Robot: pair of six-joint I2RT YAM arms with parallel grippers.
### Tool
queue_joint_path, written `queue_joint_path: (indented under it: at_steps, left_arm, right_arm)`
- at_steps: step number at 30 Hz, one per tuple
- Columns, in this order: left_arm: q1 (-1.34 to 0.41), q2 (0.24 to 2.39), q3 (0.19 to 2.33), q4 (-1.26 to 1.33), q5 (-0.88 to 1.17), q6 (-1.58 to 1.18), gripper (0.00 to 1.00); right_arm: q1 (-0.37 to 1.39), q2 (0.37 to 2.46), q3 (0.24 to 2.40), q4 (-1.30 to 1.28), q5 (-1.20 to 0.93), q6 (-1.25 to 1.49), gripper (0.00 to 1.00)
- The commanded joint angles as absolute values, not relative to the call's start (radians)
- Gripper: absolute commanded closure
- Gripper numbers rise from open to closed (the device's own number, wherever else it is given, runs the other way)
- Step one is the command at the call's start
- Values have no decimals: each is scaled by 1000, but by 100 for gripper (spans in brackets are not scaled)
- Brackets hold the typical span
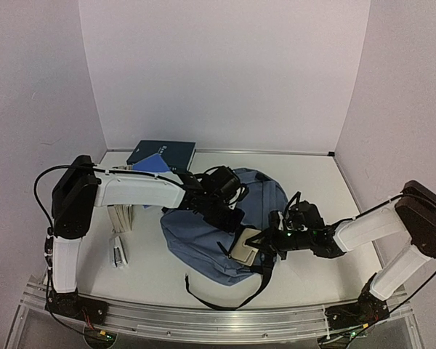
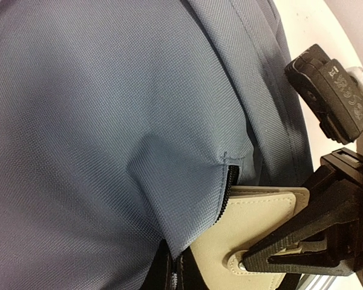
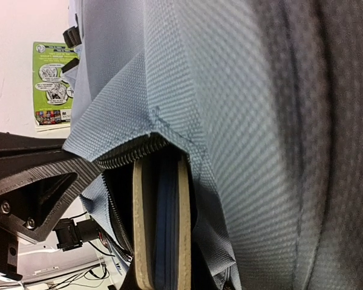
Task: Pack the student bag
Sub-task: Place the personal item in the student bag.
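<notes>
The student bag (image 1: 203, 243), blue-grey with black straps, lies in the middle of the table. My left gripper (image 1: 231, 217) is shut on the edge of its zippered opening (image 2: 230, 178) and holds the fabric up; its black finger (image 3: 36, 187) shows in the right wrist view. My right gripper (image 1: 264, 246) is shut on a cream case (image 1: 243, 249) with a snap tab (image 2: 260, 223). The case sits partly inside the opening. Edge-on it shows two cream covers with blue between them (image 3: 160, 229). My left gripper's own fingertips show at the bottom edge of the left wrist view.
A dark navy book (image 1: 162, 153) and a blue one (image 1: 154, 163) lie at the back. More books (image 1: 122, 214) stand at the left, with a small white object (image 1: 118, 253) in front. A black strap (image 1: 225, 294) trails toward the near edge. A green booklet (image 3: 51, 81) lies beyond the bag.
</notes>
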State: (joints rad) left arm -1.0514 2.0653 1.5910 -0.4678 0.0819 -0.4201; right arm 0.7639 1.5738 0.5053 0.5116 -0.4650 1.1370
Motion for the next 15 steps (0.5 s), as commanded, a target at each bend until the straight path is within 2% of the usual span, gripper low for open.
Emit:
queue_joint_path:
  at_steps: [1,9,15]
  left_arm:
    - [-1051,1958,1598,-345,135,-439,100]
    - [-1051,1952,1566,-376,165,-448,100]
    - [-1051,1959,1572,-338,202,-460,100]
  right_arm:
    - [776,1568,491,583,-350,1214,100]
    - [776,1578,448,802,-235,1357,100]
    - [779,1699,525,871,-263,1361,100]
